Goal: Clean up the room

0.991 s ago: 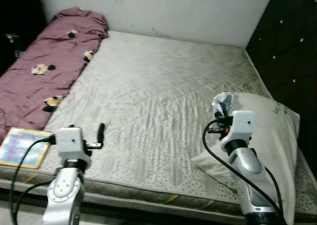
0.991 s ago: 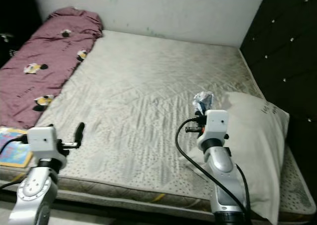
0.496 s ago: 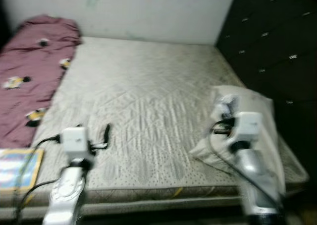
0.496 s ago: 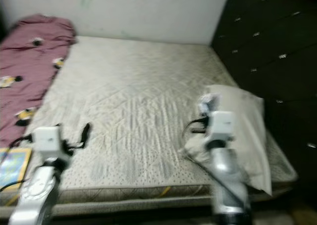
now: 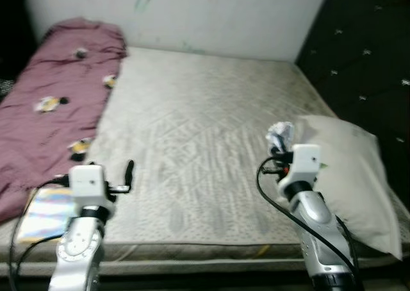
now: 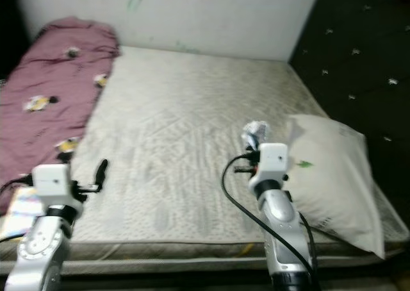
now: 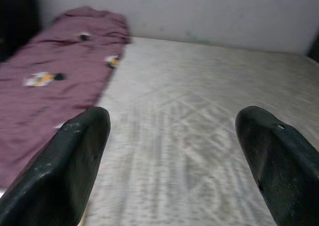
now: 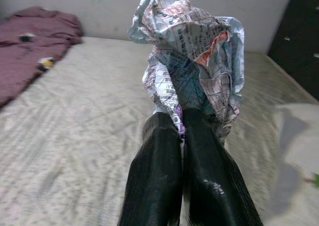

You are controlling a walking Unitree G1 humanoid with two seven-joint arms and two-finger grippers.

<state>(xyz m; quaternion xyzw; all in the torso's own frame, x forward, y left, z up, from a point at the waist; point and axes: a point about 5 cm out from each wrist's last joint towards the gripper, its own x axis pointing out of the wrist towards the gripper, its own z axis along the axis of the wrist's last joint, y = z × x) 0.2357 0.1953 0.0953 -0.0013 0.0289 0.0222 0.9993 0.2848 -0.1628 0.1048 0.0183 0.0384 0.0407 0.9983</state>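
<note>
Your right hand (image 8: 182, 136) is clamped on the crumpled paper (image 8: 192, 56), held above the bed (image 5: 205, 131) beside the pillow (image 5: 349, 175). Your left hand (image 7: 174, 151) hovers with fingers apart. The pinch catches just the wad's lower edge, so a jolt while walking could shake it loose.

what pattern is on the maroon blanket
Maroon blanket has scattered small cartoon motifs in black, white and yellow; clearest in left eye view.

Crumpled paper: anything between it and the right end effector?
Nothing. The right end effector is already shut on the crumpled paper, holding it above the mattress beside the pillow.
</note>
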